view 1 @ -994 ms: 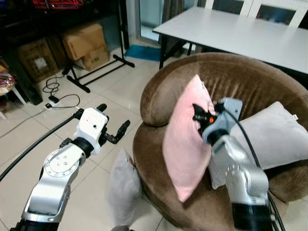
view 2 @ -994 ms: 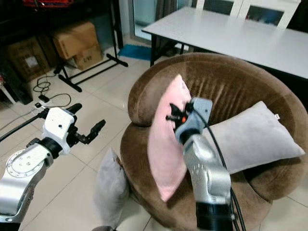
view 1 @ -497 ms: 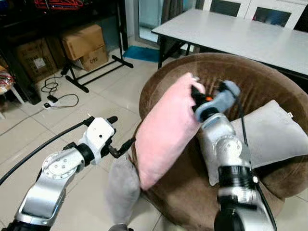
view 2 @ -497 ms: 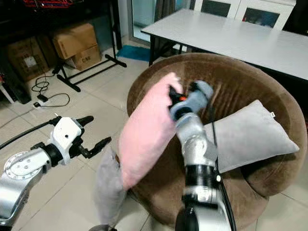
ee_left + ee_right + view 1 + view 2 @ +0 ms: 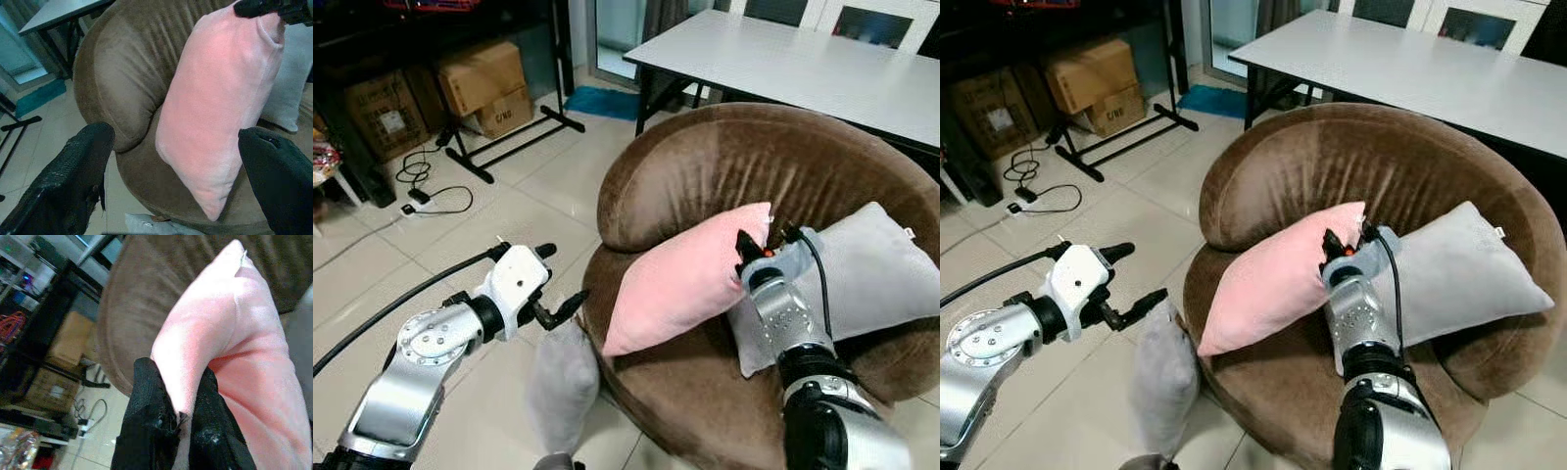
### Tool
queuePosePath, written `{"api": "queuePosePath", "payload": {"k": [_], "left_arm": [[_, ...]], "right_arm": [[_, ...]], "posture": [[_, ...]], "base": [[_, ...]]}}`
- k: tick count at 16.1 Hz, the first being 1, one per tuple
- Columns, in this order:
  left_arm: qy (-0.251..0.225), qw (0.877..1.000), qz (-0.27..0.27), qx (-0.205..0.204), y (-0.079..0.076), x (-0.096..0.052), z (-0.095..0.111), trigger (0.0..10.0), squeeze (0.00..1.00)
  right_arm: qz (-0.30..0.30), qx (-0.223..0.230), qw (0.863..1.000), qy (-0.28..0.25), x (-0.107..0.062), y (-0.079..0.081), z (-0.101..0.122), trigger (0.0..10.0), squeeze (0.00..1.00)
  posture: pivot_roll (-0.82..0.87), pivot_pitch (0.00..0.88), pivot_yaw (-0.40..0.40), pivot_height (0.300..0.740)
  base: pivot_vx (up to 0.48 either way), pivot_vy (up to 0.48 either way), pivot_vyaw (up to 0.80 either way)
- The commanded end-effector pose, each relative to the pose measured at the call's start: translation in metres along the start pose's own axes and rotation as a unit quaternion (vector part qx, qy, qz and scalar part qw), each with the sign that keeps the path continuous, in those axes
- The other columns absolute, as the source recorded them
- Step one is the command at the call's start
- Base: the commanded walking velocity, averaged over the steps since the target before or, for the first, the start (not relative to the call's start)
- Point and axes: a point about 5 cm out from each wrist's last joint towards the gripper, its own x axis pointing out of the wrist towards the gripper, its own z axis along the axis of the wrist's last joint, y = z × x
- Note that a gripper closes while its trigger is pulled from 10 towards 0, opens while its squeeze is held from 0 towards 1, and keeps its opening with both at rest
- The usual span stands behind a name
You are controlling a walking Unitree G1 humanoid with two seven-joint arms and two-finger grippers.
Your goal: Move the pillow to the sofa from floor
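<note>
**Pink pillow held over the sofa seat**

Pale floor tiles (image 5: 509, 211) run under a round brown sofa (image 5: 705, 166) that takes up the right half of the head views.

Pinched between the two black fingers (image 5: 146, 396) of the right gripper (image 5: 751, 250) is the upper corner of the pink pillow (image 5: 680, 279); the fingers are closed tight on the fabric near the middle of the frame. From that corner the pillow slopes down to the left, its lower end over the sofa's front edge. Just right of the gripper a grey cushion (image 5: 862, 264) leans against the sofa back.

At lower left, the left gripper (image 5: 563, 294) hangs in front of the sofa's side with its fingers (image 5: 73, 176) spread wide and nothing between them. Below it a second grey pillow (image 5: 563, 382) stands on the floor, leaning against the sofa base.

Along the top right is a white table (image 5: 783, 64); at upper left sit cardboard boxes (image 5: 484, 88), a black stand (image 5: 509, 142) and loose cables (image 5: 431, 191).
</note>
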Motion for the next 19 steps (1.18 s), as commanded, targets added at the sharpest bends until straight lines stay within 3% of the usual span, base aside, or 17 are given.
{"api": "queuePosePath", "payload": {"k": [1,3,5,8,11,15,16,17,18,19], "left_arm": [[0.002,1.000,-0.011,0.006,0.000,0.000,0.000,10.0,0.00],[0.003,1.000,-0.017,0.008,0.000,0.000,0.000,10.0,0.00],[0.005,1.000,-0.019,0.010,-0.001,0.000,-0.001,10.0,0.00],[0.007,1.000,-0.019,0.011,0.000,-0.001,-0.001,10.0,0.00],[0.008,1.000,-0.025,0.008,-0.002,-0.001,-0.002,10.0,0.00],[0.010,0.999,-0.041,0.001,-0.006,0.000,-0.003,10.0,0.00],[0.012,0.999,-0.044,0.001,-0.006,-0.001,-0.004,10.0,0.00],[0.012,0.999,-0.044,0.001,-0.006,0.000,-0.005,10.0,0.00],[0.013,0.999,-0.043,0.002,-0.006,0.000,-0.005,10.0,0.00],[0.013,0.999,-0.041,0.002,-0.005,-0.001,-0.006,10.0,0.00]], "right_arm": [[0.021,-0.032,0.999,-0.014,0.005,0.009,0.010,10.0,0.00],[0.032,-0.051,0.998,-0.027,0.010,0.015,0.019,10.0,0.00],[0.034,-0.063,0.995,-0.062,0.015,0.023,0.041,10.0,0.00],[0.014,-0.067,0.993,-0.091,0.016,0.018,0.063,10.0,0.00],[-0.007,-0.096,0.992,-0.077,0.013,0.004,0.059,10.0,0.00],[-0.055,-0.161,0.985,-0.013,0.008,-0.018,0.035,10.0,0.00],[-0.076,-0.186,0.980,-0.011,0.005,-0.026,0.032,10.0,1.00],[-0.070,-0.183,0.980,-0.021,0.005,-0.026,0.035,10.0,1.00],[-0.049,-0.140,0.987,-0.057,0.005,-0.024,0.046,10.0,1.00],[-0.052,-0.143,0.984,-0.088,0.003,-0.027,0.058,10.0,1.00]], "posture": [[0.04,0.000,0.014,0.740],[0.04,0.000,0.016,0.740],[0.05,0.000,0.013,0.740],[0.05,0.000,0.005,0.740],[0.04,0.000,0.006,0.740],[0.04,0.000,0.005,0.740],[0.04,0.000,0.005,0.740],[0.05,0.000,0.005,0.740],[0.04,0.000,0.003,0.740],[0.05,0.000,0.000,0.740]], "base": [[0.000,0.000,0.00],[0.000,0.000,0.00],[0.000,0.000,0.00],[0.000,0.000,0.00],[0.000,0.000,0.00],[0.000,0.000,0.00],[0.000,0.000,0.00],[0.000,0.000,0.00],[0.000,0.000,0.00],[0.000,0.000,0.00]]}}
